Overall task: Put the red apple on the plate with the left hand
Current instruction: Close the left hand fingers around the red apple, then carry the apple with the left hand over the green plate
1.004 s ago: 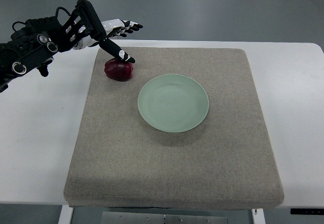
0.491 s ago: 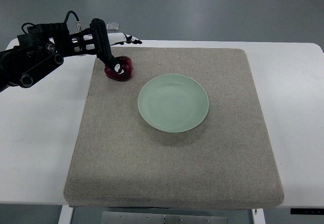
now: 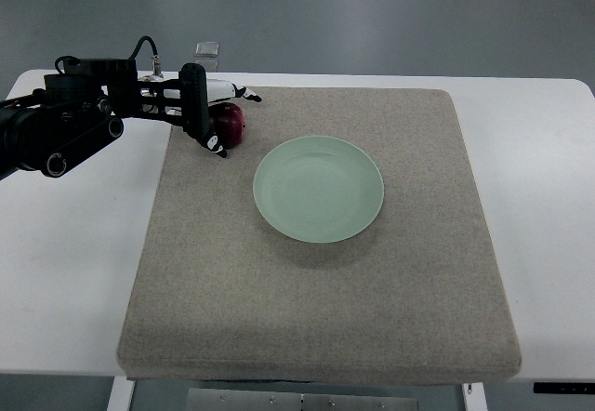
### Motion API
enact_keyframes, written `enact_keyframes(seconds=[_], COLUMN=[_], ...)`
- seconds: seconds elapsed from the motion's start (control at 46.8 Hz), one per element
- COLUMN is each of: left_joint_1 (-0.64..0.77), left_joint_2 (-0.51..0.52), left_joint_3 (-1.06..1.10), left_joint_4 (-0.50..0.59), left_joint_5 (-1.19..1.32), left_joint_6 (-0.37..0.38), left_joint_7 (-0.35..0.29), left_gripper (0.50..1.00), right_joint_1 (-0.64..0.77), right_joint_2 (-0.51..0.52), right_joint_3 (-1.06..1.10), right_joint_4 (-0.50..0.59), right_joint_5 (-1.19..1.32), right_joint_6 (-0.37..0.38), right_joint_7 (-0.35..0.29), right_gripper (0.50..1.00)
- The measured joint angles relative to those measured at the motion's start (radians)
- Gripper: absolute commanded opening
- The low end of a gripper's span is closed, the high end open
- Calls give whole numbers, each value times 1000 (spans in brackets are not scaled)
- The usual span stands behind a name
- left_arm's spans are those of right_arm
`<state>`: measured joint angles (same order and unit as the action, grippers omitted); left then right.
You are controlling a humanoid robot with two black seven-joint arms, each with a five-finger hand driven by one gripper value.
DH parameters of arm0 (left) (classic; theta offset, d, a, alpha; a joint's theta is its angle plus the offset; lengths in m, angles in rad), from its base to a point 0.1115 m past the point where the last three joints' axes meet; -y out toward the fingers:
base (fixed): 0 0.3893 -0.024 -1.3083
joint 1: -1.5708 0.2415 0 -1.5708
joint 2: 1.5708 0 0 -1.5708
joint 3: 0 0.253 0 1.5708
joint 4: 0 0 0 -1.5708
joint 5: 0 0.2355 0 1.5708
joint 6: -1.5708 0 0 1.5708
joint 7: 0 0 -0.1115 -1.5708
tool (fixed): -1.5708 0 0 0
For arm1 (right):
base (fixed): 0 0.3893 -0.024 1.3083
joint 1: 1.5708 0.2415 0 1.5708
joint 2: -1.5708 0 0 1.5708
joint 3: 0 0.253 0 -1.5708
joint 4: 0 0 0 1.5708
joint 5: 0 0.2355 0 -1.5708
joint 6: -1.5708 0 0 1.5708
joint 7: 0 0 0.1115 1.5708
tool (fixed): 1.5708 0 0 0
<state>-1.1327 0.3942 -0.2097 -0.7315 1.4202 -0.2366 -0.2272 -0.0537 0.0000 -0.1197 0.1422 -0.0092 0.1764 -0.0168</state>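
Red apple (image 3: 230, 125) sits on the grey mat (image 3: 316, 281), just off the upper-left rim of the plate (image 3: 318, 189) — near it but not touching, a strip of mat showing between them. Apple is dark red, its left side hidden behind the hand.

Fingers (image 3: 217, 143): black thumb or finger angles down across the apple's left face, tip ending at the apple's lower-left edge; white-and-black fingertips reach over the apple's far side, pointing right along the mat's upper edge. The digits bracket the apple from left and behind. Contact looks likely on the left face, but whether they actually clamp it cannot be told from this angle — apple appears to rest on the mat.

Left hand (image 3: 200, 109) lies up-left of the plate, over the mat's upper-left corner. Its black forearm, with exposed joints and a looped cable, runs out to the picture's left edge, over the white surface (image 3: 65, 271).

Plate: pale green, round, empty-faced, a little up and left of the mat's centre. Mat covers most of the surface, with white margins left and right of the plate.

Small clear container (image 3: 207, 50) shows beyond the surface's far edge, up-left of the plate, behind the hand.
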Motion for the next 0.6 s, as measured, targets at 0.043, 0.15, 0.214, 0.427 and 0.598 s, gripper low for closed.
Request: enact_keyframes(seconds=[0.043,0.15,0.214,0.427,0.598], left_joint_1=[1,2,2,2,2], left_joint_2=[0,0,0,0,0], left_joint_3=[1,1,1,1,2], left_joint_4=[0,3,5,7,9], left_joint_5=[0,-1,-2,3,5], left_joint_6=[7,14,15,16,16], left_joint_7=[0,0,0,-1,-1], left_gripper=[988,962,898,778,712], right_joint_1=[0,0,0,0,0], right_joint_2=[0,0,0,0,0], right_joint_3=[0,0,0,0,0], right_joint_4=[0,0,0,0,0], right_joint_5=[0,0,0,0,0], right_joint_6=[0,0,0,0,0], right_joint_7=[0,0,0,0,0], right_gripper=[964,964,964,964,964])
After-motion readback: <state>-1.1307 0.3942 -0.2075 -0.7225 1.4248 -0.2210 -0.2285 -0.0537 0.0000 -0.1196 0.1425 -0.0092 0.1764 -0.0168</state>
